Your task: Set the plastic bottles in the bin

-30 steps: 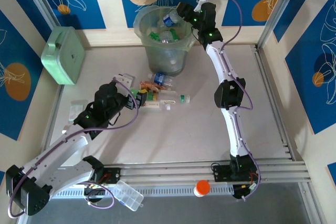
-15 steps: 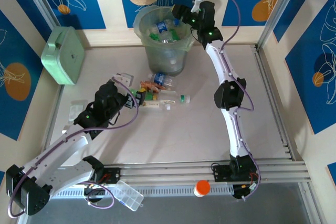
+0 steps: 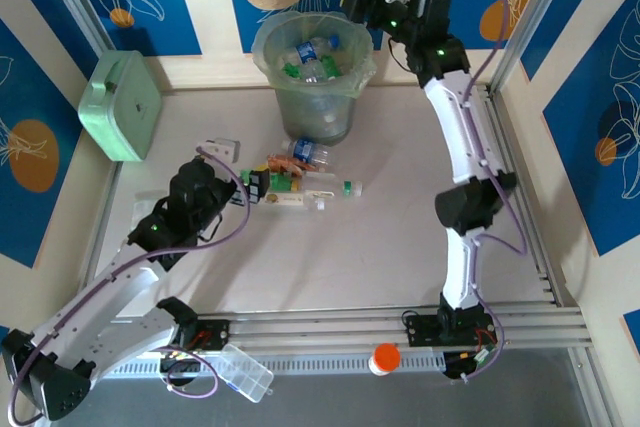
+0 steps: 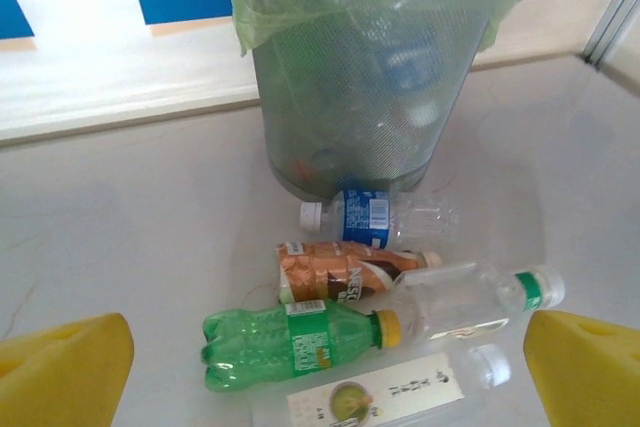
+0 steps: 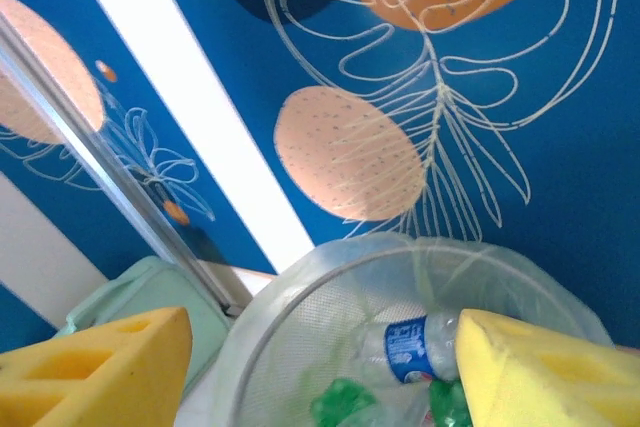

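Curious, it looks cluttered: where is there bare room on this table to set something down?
The widest bare tabletop lies between the plastic bottles and the right arm. A smaller patch sits between the mint green box and the bin. Crowded: near side of the bin, around those bottles.

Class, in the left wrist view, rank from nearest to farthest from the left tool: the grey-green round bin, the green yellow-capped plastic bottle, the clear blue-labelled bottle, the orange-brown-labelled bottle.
1. Green yellow-capped plastic bottle, lying left of centre.
2. Orange-brown-labelled bottle, just behind it.
3. Clear blue-labelled bottle, behind that, centre.
4. Grey-green round bin, upright at the back.
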Motion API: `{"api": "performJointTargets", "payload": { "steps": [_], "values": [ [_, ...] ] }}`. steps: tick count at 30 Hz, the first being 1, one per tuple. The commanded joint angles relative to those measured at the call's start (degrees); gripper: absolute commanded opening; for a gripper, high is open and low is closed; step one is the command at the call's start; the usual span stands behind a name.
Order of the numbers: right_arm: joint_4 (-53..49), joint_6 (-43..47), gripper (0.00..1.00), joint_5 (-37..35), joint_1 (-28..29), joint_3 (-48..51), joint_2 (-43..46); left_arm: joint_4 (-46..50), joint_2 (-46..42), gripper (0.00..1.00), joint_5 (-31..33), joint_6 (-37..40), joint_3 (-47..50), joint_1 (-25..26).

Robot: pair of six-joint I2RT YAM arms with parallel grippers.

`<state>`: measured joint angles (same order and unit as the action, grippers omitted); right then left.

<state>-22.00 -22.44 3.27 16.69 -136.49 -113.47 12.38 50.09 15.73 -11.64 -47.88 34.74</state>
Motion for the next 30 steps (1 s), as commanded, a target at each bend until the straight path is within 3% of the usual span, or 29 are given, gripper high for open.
{"api": "performJointTargets", "payload": {
  "steps": [1, 6, 13, 15, 21, 24, 30],
  "values": [
    [4.7, 2.7, 0.70, -6.7, 3.6, 16.2, 12.1, 4.6, -1.2, 1.00, 0.8, -10.2, -2.2, 0.1],
    [16.6, -6.1, 0.70, -12.7, 6.3, 47.0, 32.4, 8.9, -0.4, 0.99, 2.4, -26.4, -1.6, 0.1],
    [15.7, -17.3, 0.69, -24.5, 10.5, 74.3, 52.1, 18.6, 5.5, 0.99, 4.0, -54.1, -3.9, 0.0],
    [12.3, -21.8, 0.69, -27.5, 11.1, 79.8, 56.8, 23.8, 9.3, 0.99, 4.1, -60.9, -6.8, -0.4],
    [3.7, -28.9, 0.68, -33.1, 11.8, 90.3, 68.1, 27.4, 18.3, 0.99, 3.5, -70.7, -10.4, -1.5],
    [1.2, -28.8, 0.68, -34.5, 11.9, 93.7, 72.9, 28.1, 23.1, 0.99, 1.5, -76.0, -11.4, -2.8],
    [0.1, -25.8, 0.67, -35.0, 11.7, 97.9, 80.9, 28.8, 33.4, 0.99, -1.1, -78.8, -16.9, -3.8]
  ]
}}
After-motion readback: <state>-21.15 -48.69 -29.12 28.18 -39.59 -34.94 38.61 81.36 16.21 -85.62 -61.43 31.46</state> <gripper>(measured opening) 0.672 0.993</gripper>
